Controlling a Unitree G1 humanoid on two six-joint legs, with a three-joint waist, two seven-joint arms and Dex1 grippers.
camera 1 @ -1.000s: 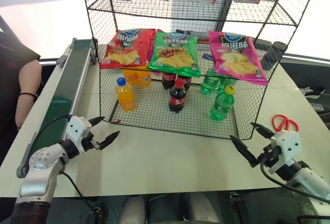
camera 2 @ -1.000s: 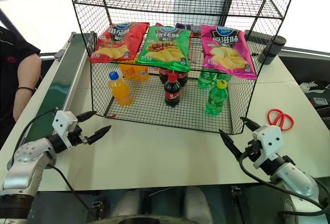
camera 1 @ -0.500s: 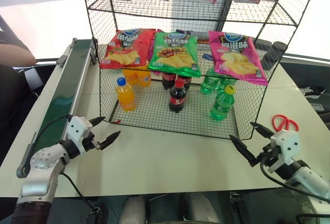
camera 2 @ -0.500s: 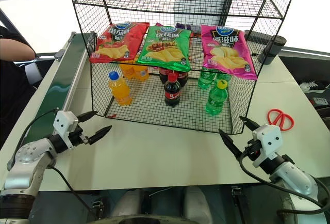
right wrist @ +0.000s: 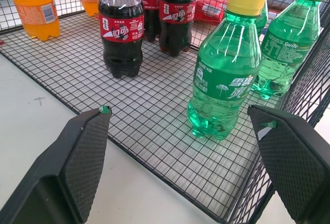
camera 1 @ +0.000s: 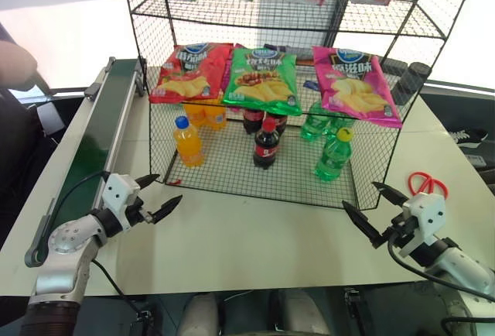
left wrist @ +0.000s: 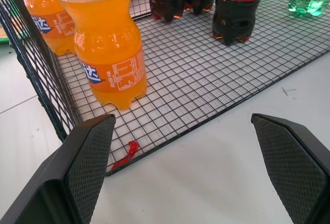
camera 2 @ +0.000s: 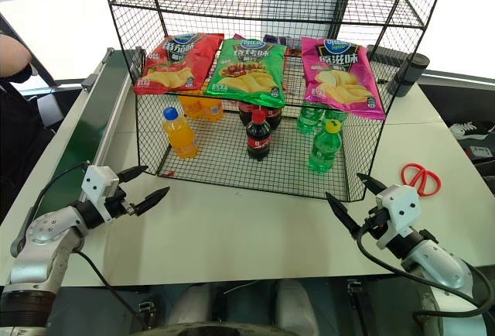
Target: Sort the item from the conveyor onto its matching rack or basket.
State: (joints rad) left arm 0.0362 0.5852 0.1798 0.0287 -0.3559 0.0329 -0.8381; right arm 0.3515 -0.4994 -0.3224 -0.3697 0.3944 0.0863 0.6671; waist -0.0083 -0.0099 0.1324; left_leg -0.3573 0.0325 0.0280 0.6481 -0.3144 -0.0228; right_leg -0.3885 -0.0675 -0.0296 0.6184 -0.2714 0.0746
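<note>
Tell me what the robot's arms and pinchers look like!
Each arm is silvery grey metal with a round joint, ending in a white boxy block. The left gripper and right gripper each have two black pointed fingers with bumpy crisscross pads. Thin black cables loop along both arms.

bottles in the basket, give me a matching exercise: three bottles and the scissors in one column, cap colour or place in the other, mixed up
Column 1
1. front orange bottle
2. front cola bottle
3. front green bottle
4. scissors

Column 2
a. yellow cap
b. on the table, outside the basket on the right
c. blue cap
d. red cap

Pairs: 1-c, 2-d, 3-a, 4-b
</note>
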